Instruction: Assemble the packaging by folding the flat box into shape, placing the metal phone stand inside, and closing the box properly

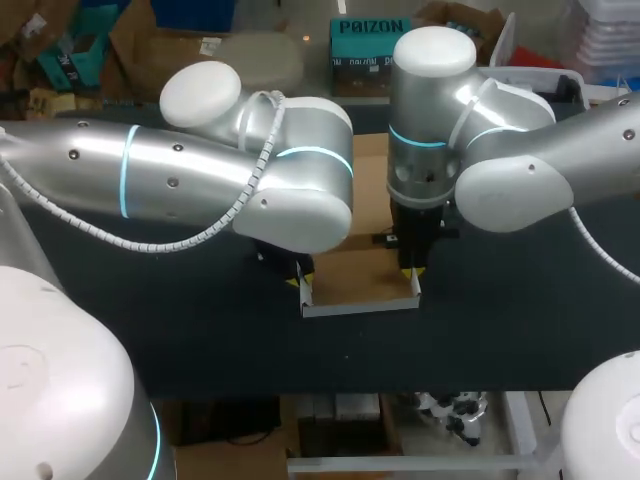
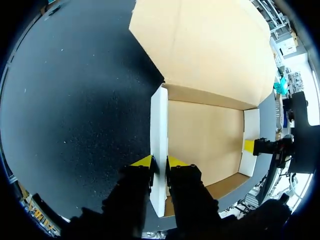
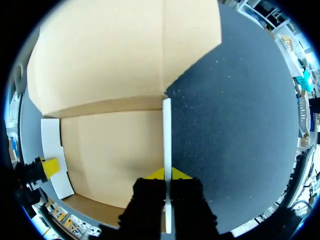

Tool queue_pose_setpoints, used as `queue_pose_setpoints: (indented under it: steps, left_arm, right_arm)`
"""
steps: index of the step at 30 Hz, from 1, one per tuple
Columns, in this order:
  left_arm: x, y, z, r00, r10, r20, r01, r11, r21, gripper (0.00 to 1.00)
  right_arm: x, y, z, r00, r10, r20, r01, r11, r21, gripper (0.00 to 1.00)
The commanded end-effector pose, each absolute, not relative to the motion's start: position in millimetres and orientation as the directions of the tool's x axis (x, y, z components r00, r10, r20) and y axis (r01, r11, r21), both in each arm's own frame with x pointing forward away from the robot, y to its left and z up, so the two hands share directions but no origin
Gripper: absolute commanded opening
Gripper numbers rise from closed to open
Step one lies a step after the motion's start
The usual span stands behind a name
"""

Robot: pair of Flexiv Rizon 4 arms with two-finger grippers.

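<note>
The cardboard box (image 1: 360,275) lies open on the black table, brown inside, with its white side walls standing up. Its large lid panel (image 2: 200,45) lies flat on the far side. My left gripper (image 2: 160,162) is shut on the box's left side wall (image 2: 159,130), one yellow tip on each face. At the opposite wall (image 3: 167,135), my right gripper (image 3: 167,174) is shut in the same way. In the head view both grippers (image 1: 303,283) (image 1: 413,272) point down at the box's front corners. No phone stand is in view.
The black table mat (image 1: 500,320) stretches to either side of the box and to the front edge (image 1: 350,392). My two arms crowd the space above the box's rear half and hide most of the lid panel in the head view.
</note>
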State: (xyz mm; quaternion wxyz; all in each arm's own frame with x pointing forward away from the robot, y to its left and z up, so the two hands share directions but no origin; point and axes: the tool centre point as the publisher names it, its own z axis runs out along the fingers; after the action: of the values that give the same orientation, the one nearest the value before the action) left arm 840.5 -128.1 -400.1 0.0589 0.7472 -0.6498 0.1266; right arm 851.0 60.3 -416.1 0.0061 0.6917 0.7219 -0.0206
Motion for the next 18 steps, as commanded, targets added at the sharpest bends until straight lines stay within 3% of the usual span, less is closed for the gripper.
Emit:
queue_pose_setpoints:
  steps: [1, 7, 12, 13, 18]
  left_arm:
    - [843.1, -138.4, -410.3, 0.128, -0.959, 0.251, -0.985, -0.152, -0.081, 0.17]
    - [842.8, -138.8, -412.4, 0.135, -0.963, 0.232, -0.983, -0.160, -0.092, 0.18]
    - [843.5, -138.3, -413.3, 0.146, -0.964, 0.220, -0.980, -0.171, -0.101, 0.12]
    - [843.5, -138.2, -413.4, 0.148, -0.965, 0.218, -0.979, -0.173, -0.103, 0.00]
    - [842.8, -138.1, -414.9, 0.151, -0.966, 0.210, -0.978, -0.176, -0.110, 0.00]
  right_arm:
    - [851.3, 62.7, -415.5, -0.043, 0.998, -0.041, 0.999, 0.042, -0.025, 0.00]
    - [851.3, 62.7, -415.5, -0.043, 0.998, -0.041, 0.999, 0.042, -0.025, 0.00]
    - [851.3, 62.7, -415.5, -0.043, 0.998, -0.041, 0.999, 0.042, -0.025, 0.00]
    - [851.3, 62.7, -415.5, -0.043, 0.998, -0.041, 0.999, 0.042, -0.025, 0.00]
    - [851.3, 62.7, -415.5, -0.043, 0.998, -0.041, 0.999, 0.042, -0.025, 0.00]
